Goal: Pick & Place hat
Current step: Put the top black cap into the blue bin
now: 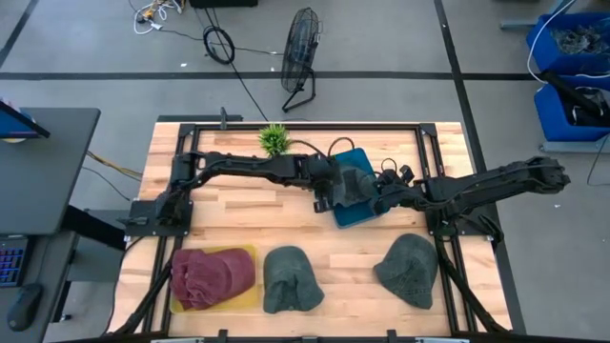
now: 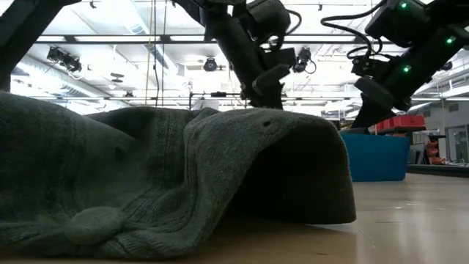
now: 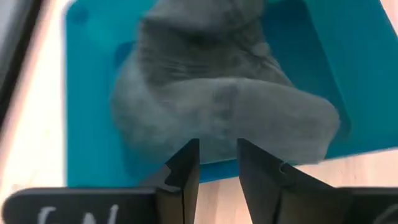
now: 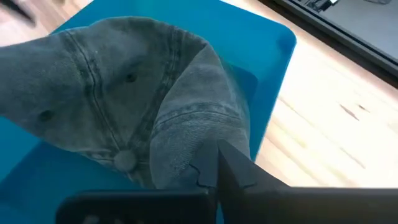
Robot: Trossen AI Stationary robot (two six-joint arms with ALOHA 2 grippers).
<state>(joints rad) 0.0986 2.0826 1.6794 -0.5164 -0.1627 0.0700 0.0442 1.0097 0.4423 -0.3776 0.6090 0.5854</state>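
A grey-green cap (image 3: 217,93) is crumpled over the teal tray (image 3: 93,124) at the table's far middle. My left gripper (image 3: 217,149) hovers open over the tray's near-left edge with nothing between its fingers; the high view shows it (image 1: 322,198) left of the cap (image 1: 360,179). My right gripper (image 4: 217,155) is shut, its tip right at the cap's brim (image 4: 186,137), on the tray's right side (image 1: 379,198). My right gripper's shut fingertips (image 4: 224,165) slant down at the cap's folded brim (image 4: 186,146) from the table's right. Whether they touch it, I cannot tell.
Along the near edge lie a red hat (image 1: 212,276) on a yellow tray, a grey-green hat (image 1: 291,278) that fills the low view (image 2: 183,176), and another grey-green hat (image 1: 410,269). A small green plant (image 1: 274,139) stands at the far edge.
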